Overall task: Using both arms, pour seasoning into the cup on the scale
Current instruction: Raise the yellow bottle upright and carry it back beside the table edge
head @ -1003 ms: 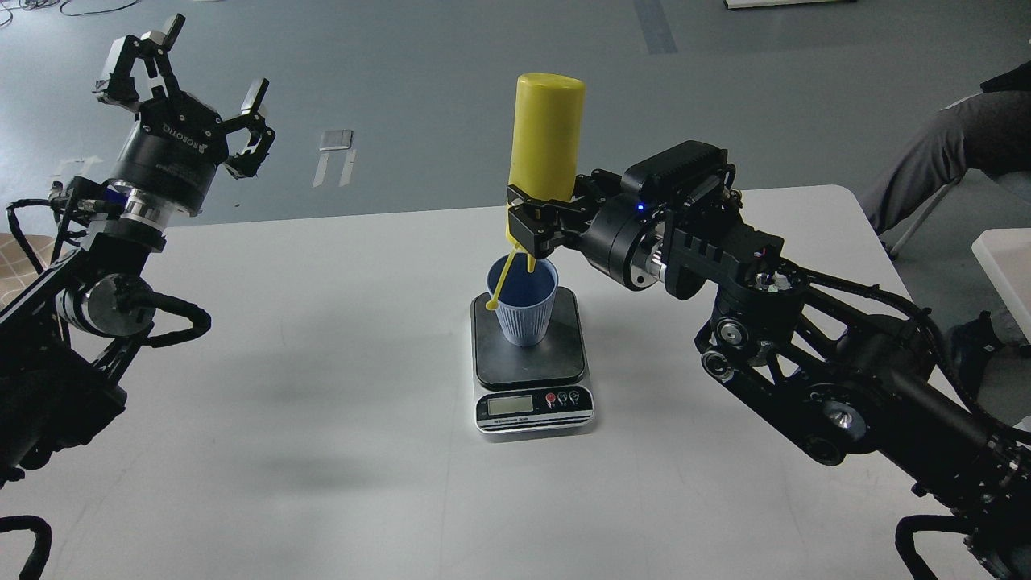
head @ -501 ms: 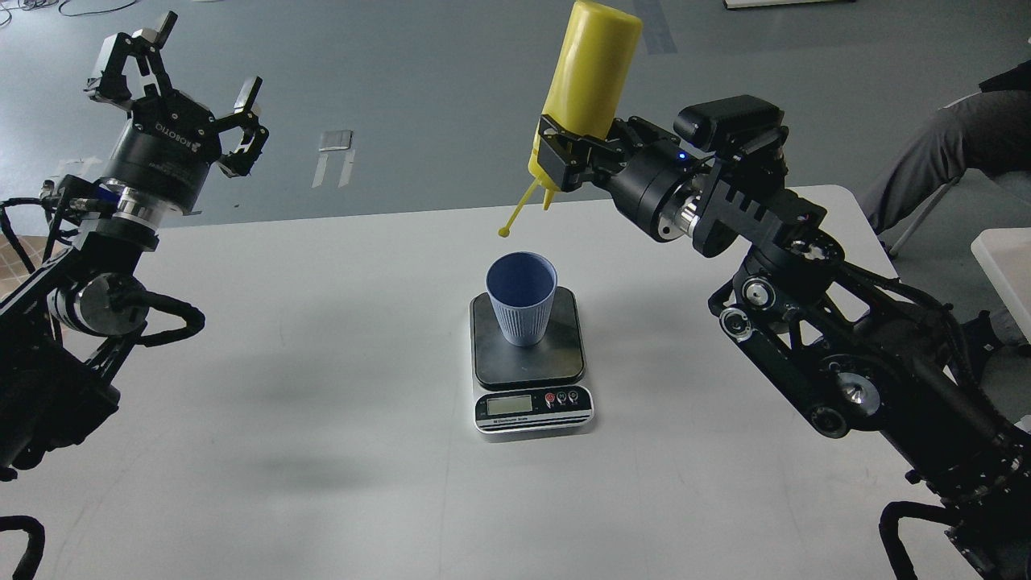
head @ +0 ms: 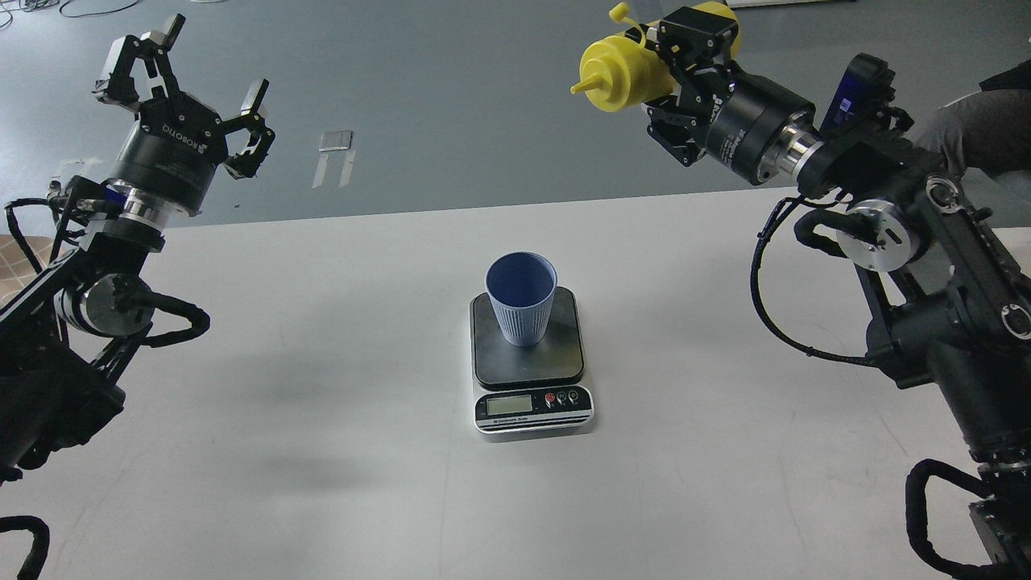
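The light blue ribbed cup (head: 522,301) stands upright on the dark platform of the small kitchen scale (head: 532,403) at the table's middle. My right gripper (head: 672,72) is shut on the yellow squeeze bottle (head: 622,74), held high at the upper right, well above and to the right of the cup. The bottle lies nearly level with its nozzle pointing left; its cap strap sticks up beside the nozzle. My left gripper (head: 185,84) is open and empty, raised at the upper left, far from the cup.
The white table (head: 322,451) holds the scale and cup. A seated person's leg (head: 975,133) shows at the far right edge, and another white table corner (head: 1007,258) is beyond it. Grey floor lies behind the table.
My right gripper lifted the bottle from nozzle-down above the cup, up and to the right, turning it to nearly level. The left arm barely moved.
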{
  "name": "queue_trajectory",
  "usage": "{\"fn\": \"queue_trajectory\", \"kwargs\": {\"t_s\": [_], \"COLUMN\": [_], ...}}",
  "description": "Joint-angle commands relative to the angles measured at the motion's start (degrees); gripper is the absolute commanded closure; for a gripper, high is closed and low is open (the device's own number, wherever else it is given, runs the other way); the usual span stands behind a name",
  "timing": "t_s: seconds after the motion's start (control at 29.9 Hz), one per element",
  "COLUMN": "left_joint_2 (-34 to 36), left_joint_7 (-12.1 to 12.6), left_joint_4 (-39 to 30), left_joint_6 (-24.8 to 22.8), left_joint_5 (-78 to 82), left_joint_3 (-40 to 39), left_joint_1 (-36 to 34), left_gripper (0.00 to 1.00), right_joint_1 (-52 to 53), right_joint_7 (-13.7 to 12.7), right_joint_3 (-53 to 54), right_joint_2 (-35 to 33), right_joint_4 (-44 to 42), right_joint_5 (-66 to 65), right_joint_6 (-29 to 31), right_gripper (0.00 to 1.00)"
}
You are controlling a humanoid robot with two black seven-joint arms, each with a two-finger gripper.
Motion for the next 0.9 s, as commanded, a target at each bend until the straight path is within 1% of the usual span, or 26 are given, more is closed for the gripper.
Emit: {"fn": "queue_trajectory", "kwargs": {"t_s": [0.0, 0.17, 0.23, 0.3, 0.37, 0.43, 0.53, 0.64, 0.67, 0.74, 0.87], "left_joint_2": [0.2, 0.1, -0.1, -0.2, -0.2, -0.2, -0.3, -0.3, -0.3, -0.2, -0.2], "left_joint_7": [0.1, 0.1, 0.2, 0.2, 0.2, 0.2, 0.3, 0.3, 0.3, 0.3, 0.3], "left_joint_4": [0.0, 0.0, 0.0, 0.0, 0.0, 0.0, 0.0, 0.0, -0.1, -0.1, -0.1], "left_joint_6": [0.0, 0.0, 0.0, 0.0, 0.0, 0.0, 0.0, 0.0, 0.0, 0.0, 0.0], "left_joint_5": [0.0, 0.0, 0.0, 0.0, 0.0, 0.0, 0.0, 0.0, 0.0, 0.0, 0.0], "left_joint_3": [0.0, 0.0, 0.0, 0.0, 0.0, 0.0, 0.0, 0.0, 0.0, 0.0, 0.1], "left_joint_1": [0.0, 0.0, 0.0, -0.1, -0.2, -0.2, -0.2, -0.2, -0.2, -0.2, -0.2], "left_gripper": [0.03, 0.03, 0.03, 0.03, 0.03, 0.03, 0.03, 0.03, 0.03, 0.03, 0.03], "right_joint_1": [-4.4, -11.7, -15.2, -17.6, -18.9, -21.1, -25.1, -26.5, -27.6, -29.0, -31.1], "right_joint_7": [-0.2, 1.1, 1.5, 1.5, 1.5, 1.7, 2.8, 5.5, 7.0, 7.7, 7.7], "right_joint_3": [7.1, 8.5, 8.6, 8.8, 9.3, 10.6, 11.4, 10.1, 9.2, 7.5, 6.2], "right_joint_2": [1.0, 2.2, 3.5, 5.4, 6.9, 6.9, 6.9, 6.9, 6.9, 6.9, 6.9], "right_joint_4": [-3.0, -4.5, -5.2, -4.6, -4.6, -4.4, -4.3, -4.4, -4.3, -4.3, -4.7], "right_joint_5": [11.7, 22.6, 30.4, 34.2, 35.6, 36.1, 36.2, 37.1, 38.6, 41.1, 42.8], "right_joint_6": [0.8, 2.7, 3.1, 3.8, 4.6, 5.6, 7.0, 8.0, 8.0, 8.0, 8.0], "right_gripper": [1.00, 1.00, 1.00, 1.00, 1.00, 1.00, 1.00, 1.00, 1.00, 1.00, 1.00]}}
